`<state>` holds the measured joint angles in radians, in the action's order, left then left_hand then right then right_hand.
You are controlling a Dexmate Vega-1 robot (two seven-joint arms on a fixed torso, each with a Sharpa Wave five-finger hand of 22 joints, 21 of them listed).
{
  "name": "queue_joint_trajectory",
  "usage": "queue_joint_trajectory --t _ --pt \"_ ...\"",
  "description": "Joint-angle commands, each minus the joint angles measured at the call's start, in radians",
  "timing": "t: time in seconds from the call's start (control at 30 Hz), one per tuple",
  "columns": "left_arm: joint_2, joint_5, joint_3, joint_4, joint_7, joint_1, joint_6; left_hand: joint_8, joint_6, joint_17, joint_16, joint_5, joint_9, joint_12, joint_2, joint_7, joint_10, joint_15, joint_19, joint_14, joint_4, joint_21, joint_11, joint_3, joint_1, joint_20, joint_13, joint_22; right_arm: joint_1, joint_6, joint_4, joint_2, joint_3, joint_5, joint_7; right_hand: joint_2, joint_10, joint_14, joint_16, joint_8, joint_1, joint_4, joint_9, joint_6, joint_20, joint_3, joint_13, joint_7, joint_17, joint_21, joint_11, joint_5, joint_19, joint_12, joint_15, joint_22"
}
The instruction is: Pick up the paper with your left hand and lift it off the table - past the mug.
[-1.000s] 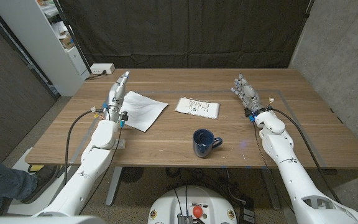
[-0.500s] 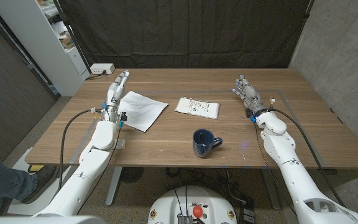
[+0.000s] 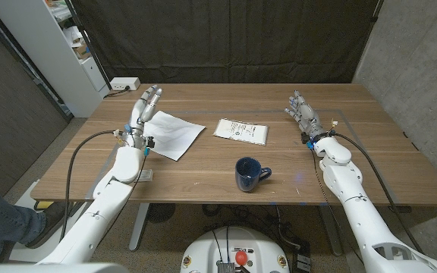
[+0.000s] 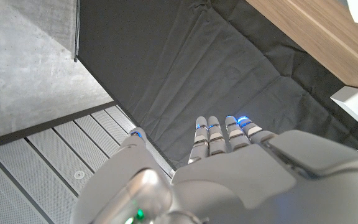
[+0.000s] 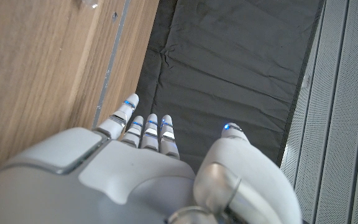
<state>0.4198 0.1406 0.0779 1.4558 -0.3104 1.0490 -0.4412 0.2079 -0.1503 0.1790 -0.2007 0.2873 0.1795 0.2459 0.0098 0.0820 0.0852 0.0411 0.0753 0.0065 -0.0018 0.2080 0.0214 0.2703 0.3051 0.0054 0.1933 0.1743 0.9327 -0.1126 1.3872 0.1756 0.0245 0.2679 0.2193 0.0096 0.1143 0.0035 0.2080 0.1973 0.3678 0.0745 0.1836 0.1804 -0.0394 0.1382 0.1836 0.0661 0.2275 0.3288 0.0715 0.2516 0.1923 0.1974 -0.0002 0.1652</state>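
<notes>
Head view: white paper (image 3: 171, 133) lying flat on wooden worktop (image 3: 203, 171), left of centre.
Left hand (image 3: 145, 107) at its far-left edge, fingers extended, empty; right hand (image 3: 304, 114) likewise released. Blue mug (image 3: 249, 174) near front; dark curtain behind.

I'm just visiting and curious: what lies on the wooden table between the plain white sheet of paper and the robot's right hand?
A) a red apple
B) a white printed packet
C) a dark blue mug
B: the white printed packet lies flat there; the dark blue mug stands nearer the robot.
</notes>
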Motion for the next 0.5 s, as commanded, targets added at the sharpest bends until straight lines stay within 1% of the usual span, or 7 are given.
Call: queue_joint_trajectory --t 0.03,0.13,0.3,0.5 --pt "0.055 0.097 0.015 0.097 -0.028 0.028 0.116 0.006 -0.009 0.002 -0.006 0.006 0.001 0.004 0.005 -0.002 0.01 0.007 0.002 0.007 -0.01 0.003 -0.002 0.007 0.024 0.004 0.003 0.005 -0.014 -0.004 -0.022 -0.001 0.001 0.005 0.011 0.008 0.006 0.009 0.002 0.0 -0.003 -0.005 0.005 0.008 -0.008 0.0 0.004 -0.004 0.003 -0.004 -0.004 0.007 0.005 0.0 0.002 0.003" --pt "0.071 0.112 0.018 0.124 -0.023 0.034 0.15 0.005 -0.009 0.002 -0.003 0.007 0.001 0.002 0.007 -0.002 0.008 0.005 0.007 0.004 -0.014 0.0 0.001 0.01 0.031 0.004 0.003 0.005 -0.02 -0.008 -0.031 -0.003 0.002 0.004 0.013 0.008 0.005 0.008 0.002 -0.001 -0.004 -0.005 0.005 0.007 -0.008 -0.001 0.004 -0.005 0.002 -0.006 0.0 0.007 0.006 0.0 0.003 0.003" --pt "0.088 0.125 0.021 0.149 -0.022 0.038 0.183 0.004 -0.009 0.002 -0.001 0.009 0.002 0.0 0.009 -0.002 0.005 0.005 0.008 0.002 -0.02 -0.002 0.001 0.013 0.04 0.004 0.003 0.005 -0.025 -0.013 -0.038 -0.006 0.005 0.004 0.012 0.008 0.004 0.008 0.002 -0.001 -0.005 -0.005 0.005 0.007 -0.007 -0.001 0.004 -0.005 0.002 -0.01 -0.001 0.007 0.004 -0.001 0.003 0.003" --pt "0.113 0.122 0.027 0.175 0.013 0.036 0.228 0.001 -0.006 0.001 0.004 0.01 0.002 -0.004 0.011 -0.002 0.0 0.009 0.015 -0.004 -0.03 -0.005 0.003 0.018 0.052 0.007 0.004 0.005 -0.029 -0.02 -0.049 -0.011 0.009 0.005 0.011 0.009 0.004 0.008 0.001 -0.001 -0.006 -0.006 0.005 0.006 -0.006 -0.002 0.004 -0.004 0.002 -0.012 0.0 0.007 0.004 -0.001 0.003 0.004"
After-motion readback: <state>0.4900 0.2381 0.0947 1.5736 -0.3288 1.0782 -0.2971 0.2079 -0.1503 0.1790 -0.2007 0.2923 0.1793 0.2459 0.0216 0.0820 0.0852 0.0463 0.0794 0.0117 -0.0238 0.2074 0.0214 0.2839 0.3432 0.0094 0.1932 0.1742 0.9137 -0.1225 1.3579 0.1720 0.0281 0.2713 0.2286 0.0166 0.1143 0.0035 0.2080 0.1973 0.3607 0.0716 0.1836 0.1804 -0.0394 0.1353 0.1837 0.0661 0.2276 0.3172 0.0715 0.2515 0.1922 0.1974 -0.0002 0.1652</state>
